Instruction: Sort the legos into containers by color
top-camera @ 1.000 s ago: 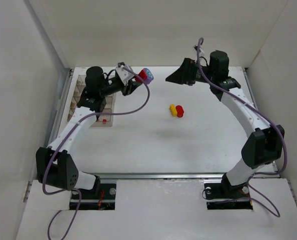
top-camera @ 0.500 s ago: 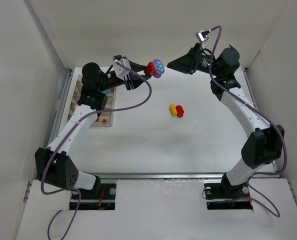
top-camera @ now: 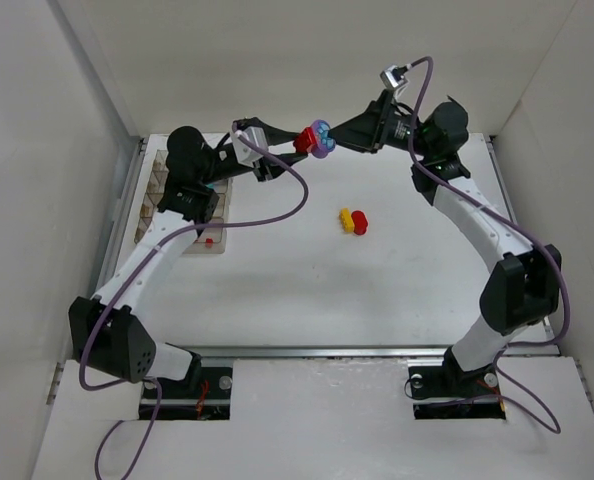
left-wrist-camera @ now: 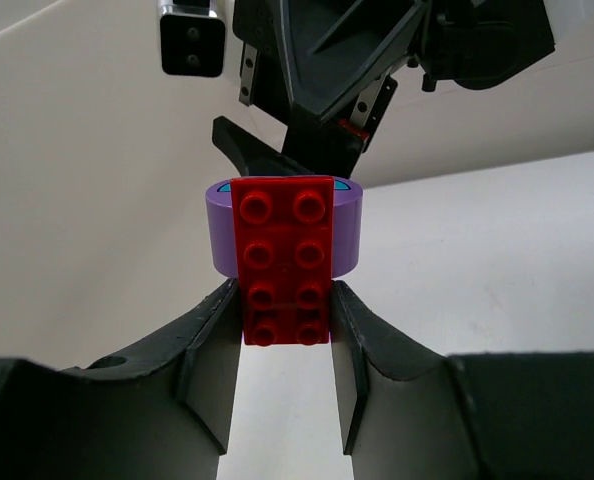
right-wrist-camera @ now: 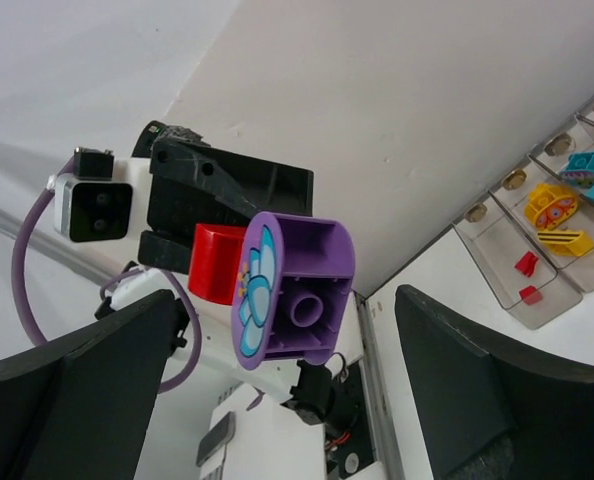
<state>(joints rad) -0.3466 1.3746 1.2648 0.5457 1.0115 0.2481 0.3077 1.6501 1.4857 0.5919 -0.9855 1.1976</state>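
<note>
My left gripper (left-wrist-camera: 285,325) is shut on a red brick (left-wrist-camera: 284,255) and holds it in the air near the back wall. A purple rounded piece (left-wrist-camera: 223,235) with a blue flower face is snapped onto that brick. My right gripper (right-wrist-camera: 285,298) is open and faces it, with a finger on each side of the purple piece (right-wrist-camera: 307,270), not touching it. From above, the red brick (top-camera: 303,140) and purple piece (top-camera: 321,138) hang between the left gripper (top-camera: 295,141) and the right gripper (top-camera: 335,135). A yellow-and-red cluster (top-camera: 353,221) lies on the table.
The clear divided tray (top-camera: 155,185) lies at the table's left edge, under the left arm. The right wrist view shows its compartments (right-wrist-camera: 497,260) holding a yellow brick (right-wrist-camera: 552,205), a cyan brick (right-wrist-camera: 592,170) and small red pieces (right-wrist-camera: 525,265). White walls close in at the back and sides.
The left gripper lifted the red-and-purple pair and carried it right. The right gripper rose and turned until its open fingers came around the purple piece.
</note>
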